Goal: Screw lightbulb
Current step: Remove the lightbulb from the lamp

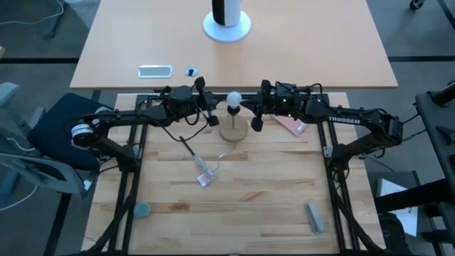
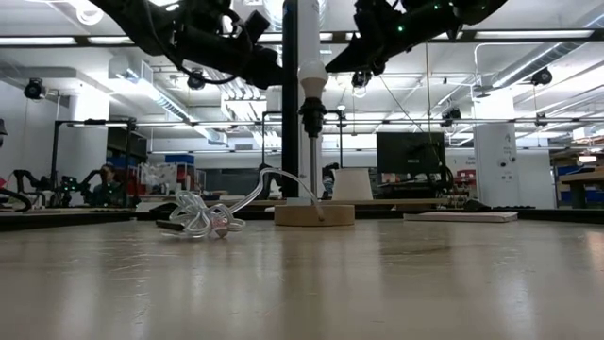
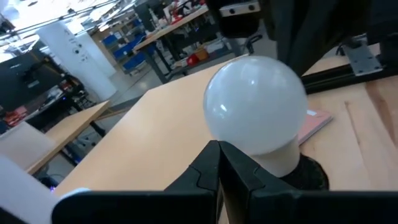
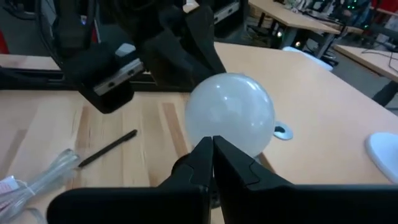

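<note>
Lightbulb (image 1: 233, 97) sits up top in the black socket (image 2: 311, 118) on its round wooden base (image 1: 233, 131), near the far edge of the table (image 1: 270, 192). Left hand (image 1: 211, 121) and right hand (image 1: 257, 122) hang on either side of it, both pinched closed, holding nothing. Clear cord (image 1: 207, 173) lies coiled nearby.
</note>
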You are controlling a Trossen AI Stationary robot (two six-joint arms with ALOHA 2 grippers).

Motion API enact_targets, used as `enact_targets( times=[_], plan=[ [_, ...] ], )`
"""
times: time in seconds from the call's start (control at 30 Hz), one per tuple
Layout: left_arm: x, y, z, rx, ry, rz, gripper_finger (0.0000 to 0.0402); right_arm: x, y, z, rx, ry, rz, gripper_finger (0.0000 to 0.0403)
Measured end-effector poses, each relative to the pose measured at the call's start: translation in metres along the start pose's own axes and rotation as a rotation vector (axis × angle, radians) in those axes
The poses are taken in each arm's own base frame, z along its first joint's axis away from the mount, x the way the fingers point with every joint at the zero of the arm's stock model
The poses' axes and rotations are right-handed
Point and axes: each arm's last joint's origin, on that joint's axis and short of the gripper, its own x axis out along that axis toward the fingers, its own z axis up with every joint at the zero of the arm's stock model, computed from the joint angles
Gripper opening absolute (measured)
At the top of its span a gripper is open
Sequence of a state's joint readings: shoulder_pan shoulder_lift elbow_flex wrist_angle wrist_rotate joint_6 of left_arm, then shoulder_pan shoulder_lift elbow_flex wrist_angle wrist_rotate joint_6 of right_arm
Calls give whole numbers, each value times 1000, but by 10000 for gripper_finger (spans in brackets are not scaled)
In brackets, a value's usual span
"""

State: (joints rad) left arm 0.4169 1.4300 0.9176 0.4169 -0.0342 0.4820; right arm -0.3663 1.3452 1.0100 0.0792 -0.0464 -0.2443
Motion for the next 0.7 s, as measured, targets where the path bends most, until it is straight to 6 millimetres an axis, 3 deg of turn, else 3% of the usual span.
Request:
enact_targets(
  times=[0.43, 0.7],
  plan=[
    [-4, -7, -3, 0, 30, -137, 0, 1, -3, -2, 8, 23, -77, 7],
    [-14, 1, 4, 7, 62, -45, 0, -1, -2, -3, 9, 52, -70, 7]
  ],
)
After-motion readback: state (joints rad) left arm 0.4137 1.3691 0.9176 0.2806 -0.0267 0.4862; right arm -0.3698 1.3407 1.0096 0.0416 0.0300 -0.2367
